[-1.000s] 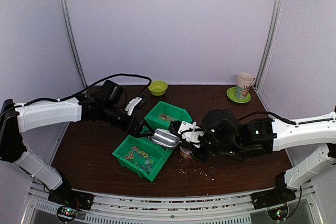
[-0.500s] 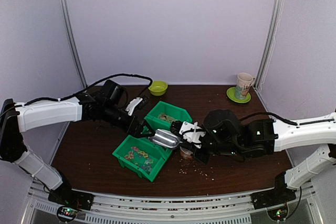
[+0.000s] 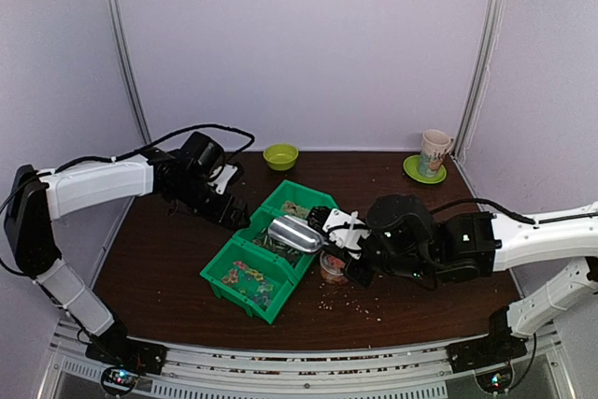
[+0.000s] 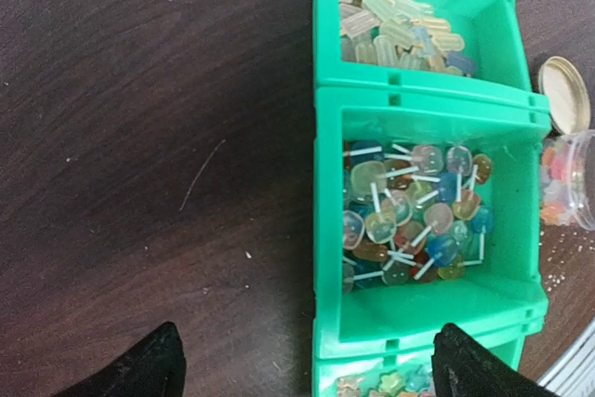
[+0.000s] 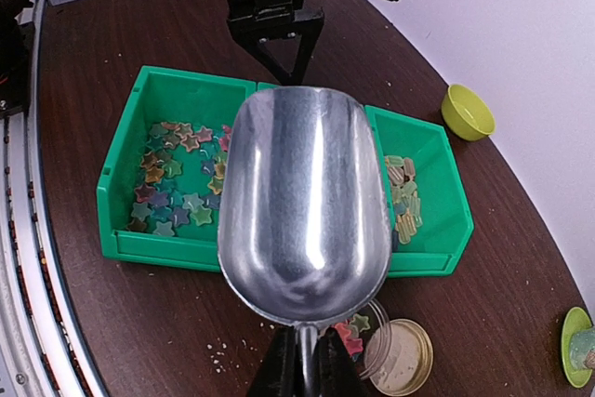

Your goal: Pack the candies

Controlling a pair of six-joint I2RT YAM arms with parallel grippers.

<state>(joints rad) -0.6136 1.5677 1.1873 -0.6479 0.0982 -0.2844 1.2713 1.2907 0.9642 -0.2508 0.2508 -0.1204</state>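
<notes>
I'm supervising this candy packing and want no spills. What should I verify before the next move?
1. Scoop held: ok, the right gripper is shut on its handle.
2. Scoop loaded: not ok, it looks empty; the candies lie in the bins.
3. Jar open: ok, the lid lies beside it.
4. Jar upright: ok, it stands on its base.
5. Left gripper clear of the scoop: ok, it is open, over the bins' edge away from the jar.

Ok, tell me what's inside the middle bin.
Heaped mixed-colour lollipops on white sticks, covering much of the bin floor; in the right wrist view the scoop hides them.
</notes>
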